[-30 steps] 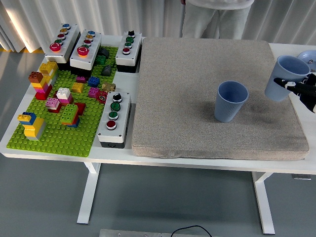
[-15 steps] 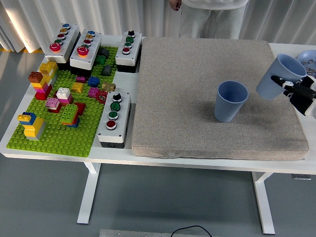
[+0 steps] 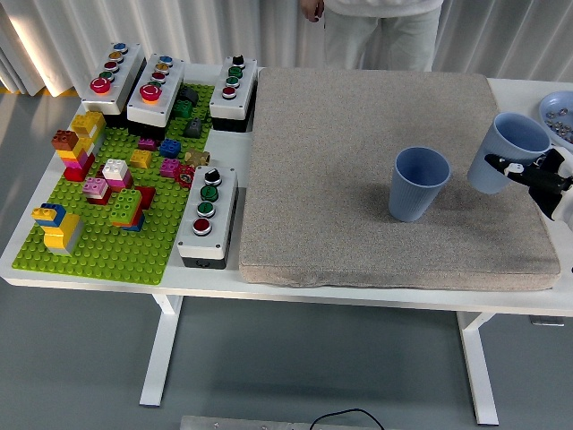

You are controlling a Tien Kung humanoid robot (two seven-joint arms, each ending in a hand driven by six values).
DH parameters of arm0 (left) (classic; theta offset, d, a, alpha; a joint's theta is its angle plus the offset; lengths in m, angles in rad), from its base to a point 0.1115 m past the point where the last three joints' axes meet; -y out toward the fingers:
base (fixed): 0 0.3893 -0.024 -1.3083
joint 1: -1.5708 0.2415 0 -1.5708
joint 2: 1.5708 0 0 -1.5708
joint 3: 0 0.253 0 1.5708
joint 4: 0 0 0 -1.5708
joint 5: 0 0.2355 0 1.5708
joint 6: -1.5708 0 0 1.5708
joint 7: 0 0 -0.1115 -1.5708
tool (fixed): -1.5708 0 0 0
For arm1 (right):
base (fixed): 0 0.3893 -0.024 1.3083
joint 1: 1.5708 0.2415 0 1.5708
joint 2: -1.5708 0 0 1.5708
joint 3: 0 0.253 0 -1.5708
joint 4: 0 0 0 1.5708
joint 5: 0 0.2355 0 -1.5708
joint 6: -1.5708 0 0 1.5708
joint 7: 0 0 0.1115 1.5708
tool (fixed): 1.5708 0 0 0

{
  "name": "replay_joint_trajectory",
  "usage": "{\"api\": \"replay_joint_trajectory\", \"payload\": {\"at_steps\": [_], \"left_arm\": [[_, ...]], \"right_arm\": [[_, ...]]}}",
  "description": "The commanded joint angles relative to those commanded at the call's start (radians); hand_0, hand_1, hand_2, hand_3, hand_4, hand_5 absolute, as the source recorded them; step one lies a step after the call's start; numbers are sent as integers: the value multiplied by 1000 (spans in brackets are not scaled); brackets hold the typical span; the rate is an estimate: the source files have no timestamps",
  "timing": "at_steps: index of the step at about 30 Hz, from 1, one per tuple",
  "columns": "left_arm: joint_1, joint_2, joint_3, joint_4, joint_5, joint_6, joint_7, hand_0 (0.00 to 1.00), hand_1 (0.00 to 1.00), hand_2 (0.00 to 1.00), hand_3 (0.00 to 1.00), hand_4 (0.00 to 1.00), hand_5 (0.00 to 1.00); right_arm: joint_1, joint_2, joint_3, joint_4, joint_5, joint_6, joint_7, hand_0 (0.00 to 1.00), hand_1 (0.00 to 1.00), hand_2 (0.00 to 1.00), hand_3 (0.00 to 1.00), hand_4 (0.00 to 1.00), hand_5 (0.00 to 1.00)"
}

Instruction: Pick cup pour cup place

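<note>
The right hand (image 3: pixel 537 175) comes in from the right edge and its black fingers (image 3: pixel 501 165) are closed around a blue cup (image 3: pixel 507 152). This held cup is in the air above the right part of the grey mat (image 3: pixel 358 134), and it is tilted, with the open mouth up and toward the right. A second blue cup (image 3: pixel 418 183) stands upright on the mat, just to the left of the held one, not touching it. A blue bowl (image 3: pixel 557 109) is at the far right edge of the table. On the left side are a green brick plate (image 3: pixel 107 242) and several button boxes (image 3: pixel 207 215). A person (image 3: pixel 380 31) stands at the far side
</note>
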Motion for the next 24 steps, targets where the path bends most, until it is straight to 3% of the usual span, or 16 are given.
{"api": "replay_joint_trajectory", "payload": {"at_steps": [24], "left_arm": [[0,-1,25,0,-17,-2,0,731,775,824,679,508,952]], "right_arm": [[-38,32,-35,-68,-121,-1,95,855,683,537,555,632,32]]}}
